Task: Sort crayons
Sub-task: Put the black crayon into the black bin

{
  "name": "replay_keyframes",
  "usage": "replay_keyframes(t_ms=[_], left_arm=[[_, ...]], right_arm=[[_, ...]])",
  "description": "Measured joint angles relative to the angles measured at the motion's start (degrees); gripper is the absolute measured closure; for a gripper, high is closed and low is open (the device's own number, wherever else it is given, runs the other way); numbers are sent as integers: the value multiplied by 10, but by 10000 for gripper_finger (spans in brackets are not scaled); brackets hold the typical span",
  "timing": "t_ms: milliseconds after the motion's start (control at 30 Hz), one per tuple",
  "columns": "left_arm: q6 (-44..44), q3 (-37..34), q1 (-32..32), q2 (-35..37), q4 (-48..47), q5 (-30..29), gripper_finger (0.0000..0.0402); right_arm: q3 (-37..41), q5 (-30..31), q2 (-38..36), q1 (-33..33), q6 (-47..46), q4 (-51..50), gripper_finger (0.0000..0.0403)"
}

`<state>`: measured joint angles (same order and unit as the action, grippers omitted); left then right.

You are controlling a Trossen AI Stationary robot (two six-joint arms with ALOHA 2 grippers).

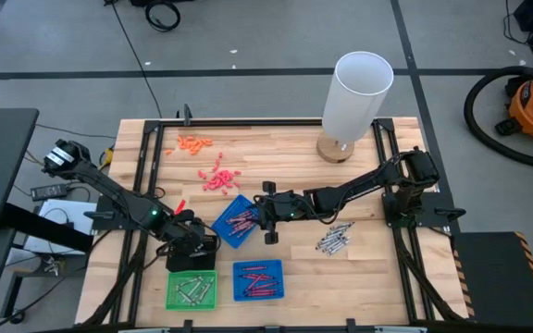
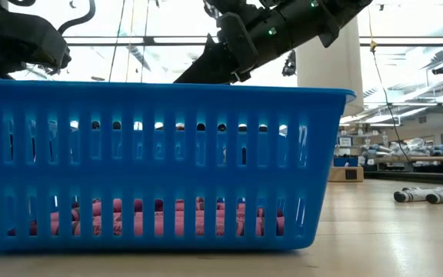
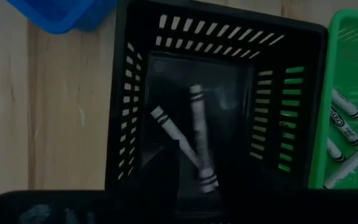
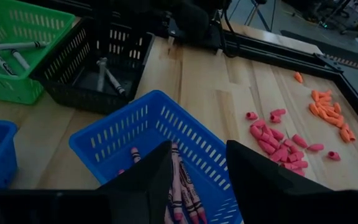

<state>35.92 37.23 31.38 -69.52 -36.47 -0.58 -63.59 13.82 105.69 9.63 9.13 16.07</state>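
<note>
1. While the left pincer (image 1: 192, 248) hung over the black tray (image 1: 192, 253) near the front left of the wooden surface (image 1: 359, 277), its fingers were partly open.
2. Two grey crayons (image 3: 197, 140) lay loose and crossed on the floor of that black tray, nothing gripping them.
3. Just beside it sat the green tray (image 1: 192, 290), holding more grey crayons (image 3: 347, 134).
4. The right pincer (image 4: 199, 163) hovered above the tilted blue tray (image 1: 237, 220) at mid-surface, its two dark fingers clearly apart and holding nothing.
5. Red and maroon crayons (image 4: 182, 190) lay in that tray, directly under the gap between the fingers.
6. A second blue tray (image 1: 258, 280) at the front edge held red crayons (image 1: 257, 280) too.
7. A loose heap of grey crayons (image 1: 335, 239) lay on the bare wood to the right of the right pincer.
8. Pink bits (image 1: 217, 178) and orange bits (image 1: 193, 142) were scattered farther back, with a white cylinder (image 1: 357, 97) standing at the rear.
</note>
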Motion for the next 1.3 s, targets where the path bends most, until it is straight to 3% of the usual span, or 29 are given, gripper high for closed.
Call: replay_keyframes(t_ms=[233, 433, 600, 933, 1167, 1300], left_arm=[[-15, 27, -1, 5, -2, 11, 281], [-82, 70, -1, 6, -13, -37, 281], [-152, 85, -1, 6, -13, -98, 280], [-255, 86, -1, 6, 6, -322, 280], [-309, 86, -6, 6, 25, -357, 280], [-315, 86, -18, 6, 25, -361, 280]], right_arm=[[0, 0, 0, 0, 0, -5, 243], [0, 17, -9, 0, 3, -55, 243], [0, 44, -53, 2, -5, -141, 243], [0, 88, -96, 2, -76, -324, 243], [0, 82, -98, 2, -127, -462, 243], [0, 18, -98, 1, -144, -540, 243]])
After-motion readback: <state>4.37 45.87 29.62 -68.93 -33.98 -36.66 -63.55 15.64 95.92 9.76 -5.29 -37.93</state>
